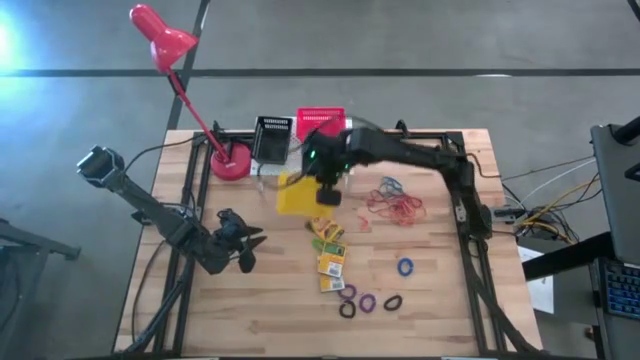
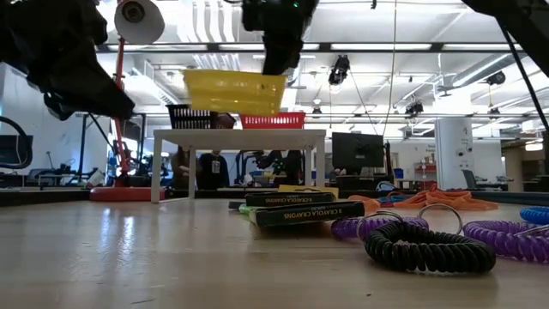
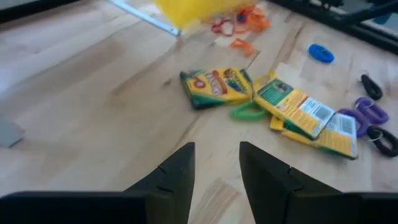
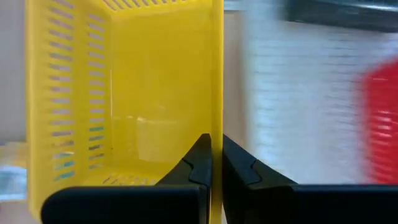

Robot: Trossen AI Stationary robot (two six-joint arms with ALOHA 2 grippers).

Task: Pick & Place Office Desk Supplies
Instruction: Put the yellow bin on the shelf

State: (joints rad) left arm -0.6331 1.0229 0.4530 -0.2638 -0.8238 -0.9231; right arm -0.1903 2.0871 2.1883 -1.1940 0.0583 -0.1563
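A: Where is the yellow basket (image 1: 297, 195)?

B: Off the table, held in the air. The right gripper (image 4: 212, 163) is clamped on one of its walls, a finger on each side of the rim. In the low view it hangs in front of the white stand (image 2: 238, 135).

A: And the other baskets?

B: The black basket (image 1: 271, 139) and the red basket (image 1: 318, 122) sit on the stand, behind the yellow one, side by side.

A: What lies in front of the yellow basket?

B: The crayon boxes (image 1: 330, 250), lying close together on the wood. Beyond them are the purple and black rings (image 1: 366, 302), and a blue ring (image 1: 404, 266) off to the right of the boxes. The rubber bands (image 1: 395, 205) are to the basket's right.

A: The left gripper (image 1: 243, 245)?

B: To the yellow basket's left and nearer the front edge, above the table. Its fingers (image 3: 177, 177) stand part way apart, with nothing between them.

A: Anything else?

B: The red lamp (image 1: 162, 35), its base left of the black basket.
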